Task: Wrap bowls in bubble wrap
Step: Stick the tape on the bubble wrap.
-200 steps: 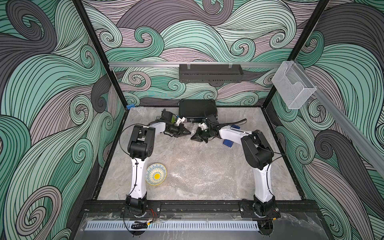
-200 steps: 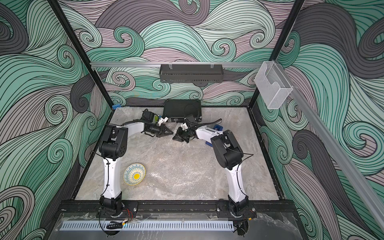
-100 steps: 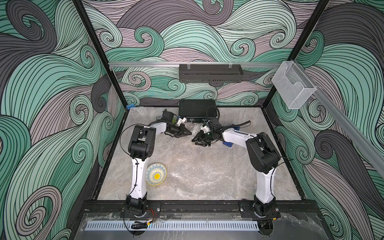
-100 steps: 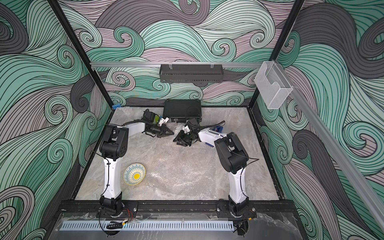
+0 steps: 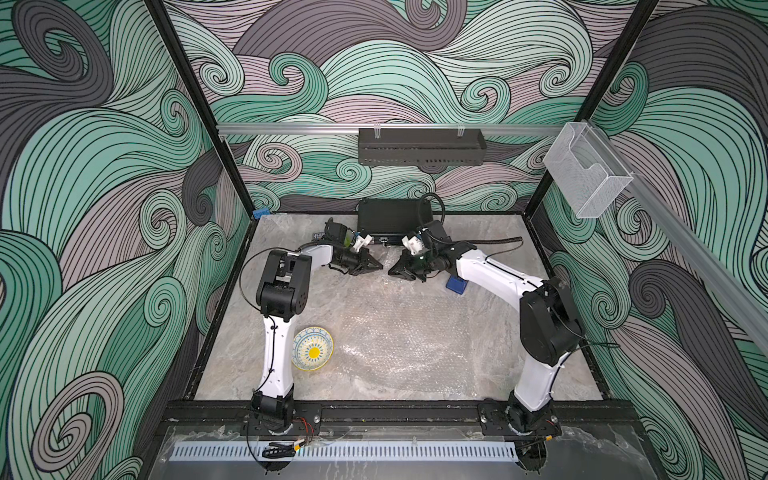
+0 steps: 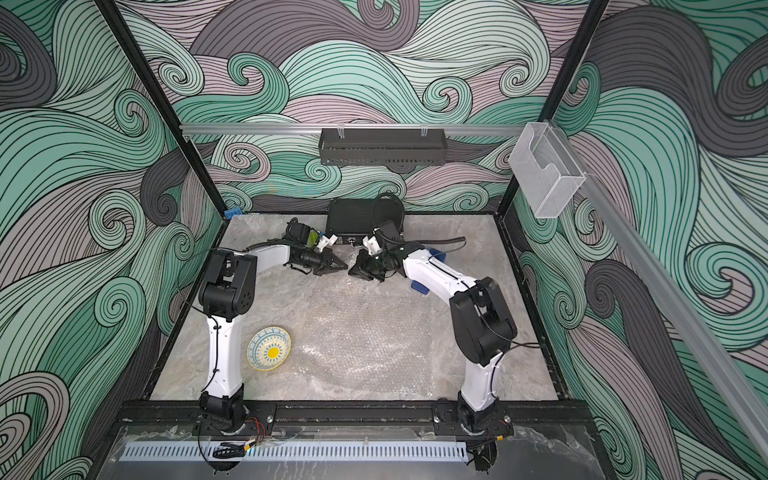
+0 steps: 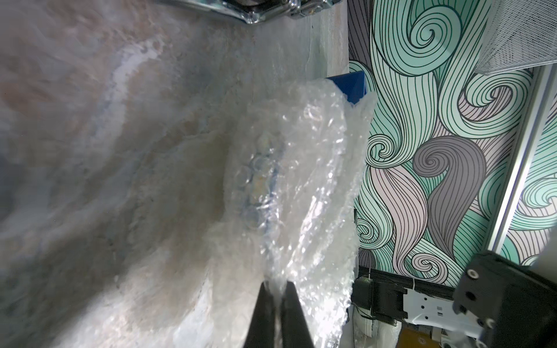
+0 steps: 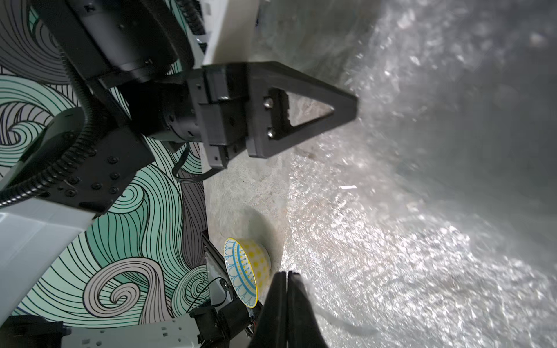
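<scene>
**Left fingers pinch the bundle at the far middle of the surface**

We see both arms reaching to the far middle of the surface, tips pointing at each other and close together in both top views. The left fingers are clenched on a fold of the bundled bubble wrap. In the left wrist view the clear crinkled plastic rises straight into the pinch between the two black fingers. A blue-tinted shape with a yellowish patch shows dimly through the bubbles of that bundle, and we cannot make out more of it.

The right fingers are pressed together, as the right wrist view shows. We cannot tell whether any plastic is caught between them.

A flat sheet of bubble wrap lies spread over the middle of the surface, nearer to the arm bases than the bundle. The cream bowl stands unwrapped at the sheet's near left corner, just beside the left arm's lower link. Its yellow centre and blue pattern are plain in both top views, and the right wrist view shows its yellow-dotted outside.

A blue block lies under the right forearm. A black box sits against the back wall.
</scene>
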Robot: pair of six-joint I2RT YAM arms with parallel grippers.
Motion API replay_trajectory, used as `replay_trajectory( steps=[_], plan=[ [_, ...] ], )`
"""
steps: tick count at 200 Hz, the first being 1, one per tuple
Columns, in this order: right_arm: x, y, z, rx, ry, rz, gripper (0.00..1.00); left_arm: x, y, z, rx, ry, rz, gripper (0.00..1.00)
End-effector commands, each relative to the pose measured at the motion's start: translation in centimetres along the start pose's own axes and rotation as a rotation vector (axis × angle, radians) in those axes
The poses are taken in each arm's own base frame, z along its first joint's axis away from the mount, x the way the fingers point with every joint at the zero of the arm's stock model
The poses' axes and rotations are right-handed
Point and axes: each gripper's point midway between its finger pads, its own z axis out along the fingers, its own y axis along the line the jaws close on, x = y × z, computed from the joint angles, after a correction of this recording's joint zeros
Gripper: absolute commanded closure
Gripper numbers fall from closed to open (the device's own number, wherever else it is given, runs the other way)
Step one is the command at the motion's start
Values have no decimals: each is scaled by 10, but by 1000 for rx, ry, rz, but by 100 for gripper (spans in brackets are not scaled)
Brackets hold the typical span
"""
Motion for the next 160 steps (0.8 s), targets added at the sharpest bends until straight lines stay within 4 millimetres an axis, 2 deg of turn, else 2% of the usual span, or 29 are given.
replay_trajectory(
  steps=[1,23,49,65,87,104,144,160],
  plan=[
    [1,-11,27,48,51,-11,97,-9,-7,-3,-10,-20,34,100],
    [-11,-28,42,111,38,-13,99,-8,-8,-4,-10,-19,36,100],
    [-13,-53,56,181,51,-14,100,-8,-9,-5,-10,-20,39,100],
    [-13,-69,58,228,47,-14,100,-8,-10,-5,-9,-20,39,100],
    [-14,-79,56,268,33,-41,100,-8,-10,-5,-9,-21,40,100],
    [-15,-75,52,262,31,-89,100,-8,-11,-6,-10,-22,42,100],
    [-13,-45,26,205,14,-277,95,-8,-11,-6,-10,-22,44,100],
    [-6,-43,23,200,40,-311,96,-8,-12,-6,-10,-22,44,100]
  ],
)
